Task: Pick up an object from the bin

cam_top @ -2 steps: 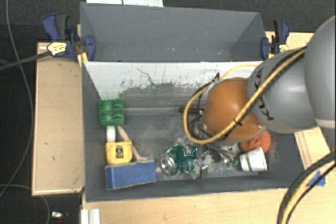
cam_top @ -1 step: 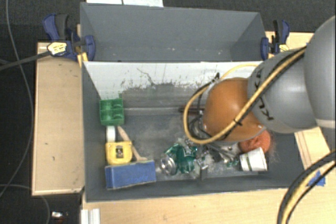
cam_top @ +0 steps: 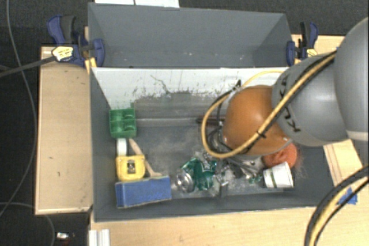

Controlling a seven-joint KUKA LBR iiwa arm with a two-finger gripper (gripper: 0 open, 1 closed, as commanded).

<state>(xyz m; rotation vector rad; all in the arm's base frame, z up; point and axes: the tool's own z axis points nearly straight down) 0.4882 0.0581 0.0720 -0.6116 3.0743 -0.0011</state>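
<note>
Bin: grey metal, with sloping walls and a scuffed floor.
Arm: grey, reaching in from the right of the view and bent down over the right half of the floor.
Orange cover: rounded, fixed at the wrist, hiding most of what lies under it.
Cable: yellow and dark, looped around the left side of the orange cover.
Pincer: low over the front of the floor, just under the orange cover, only bits of metal showing; released or clenched, cannot tell.
Green crumpled thing: shiny, with a silvery round end at its left, lying at the middle of the front edge of the floor, just left of the pincer; touching it or not, cannot tell.
White cylinder: on its side at the front right, just right of the pincer.
Orange-red lump: behind the white cylinder, partly under the arm.
Yellow case: box-shaped with a dark round mark, at the front left, well apart from the pincer.
Blue block: oblong, in the front left corner, just in front of the yellow case.
Green block: by the left wall, further back than the yellow case.
White piece: small, between the green block and the yellow case.
</note>
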